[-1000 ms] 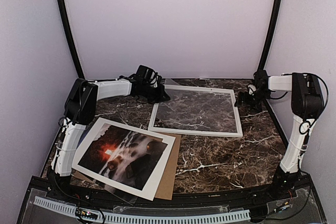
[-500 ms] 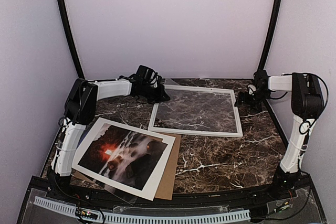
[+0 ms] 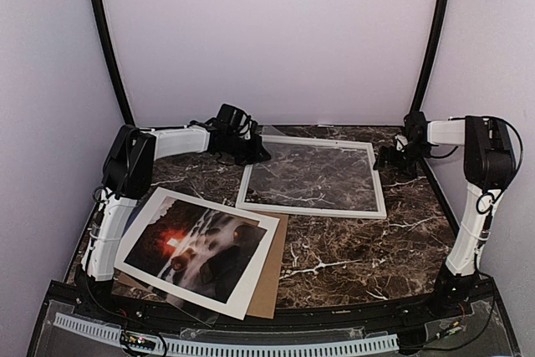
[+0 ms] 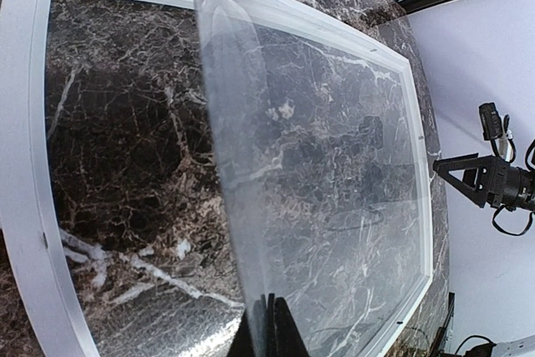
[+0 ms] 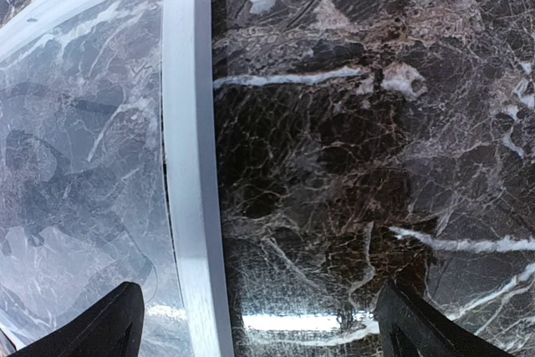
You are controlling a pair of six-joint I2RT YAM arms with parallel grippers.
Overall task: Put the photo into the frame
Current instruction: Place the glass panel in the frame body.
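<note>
The photo (image 3: pixel 201 244), a dark landscape with a red glow and a white border round it, lies at the near left of the table. The white frame (image 3: pixel 309 210) lies flat at the middle back. My left gripper (image 3: pixel 251 150) is at the frame's far left corner, shut on the edge of a clear sheet (image 4: pixel 318 173). That sheet rises at a slant from the frame, and the fingertips (image 4: pixel 272 323) pinch it. My right gripper (image 5: pixel 261 323) stands open over the frame's right rail (image 5: pixel 191 165), one finger on each side, holding nothing.
A brown cardboard sheet (image 3: pixel 269 273) lies under the photo and sticks out to its right. The marble table (image 3: pixel 351 257) is bare between photo and right arm. Light walls close in on three sides.
</note>
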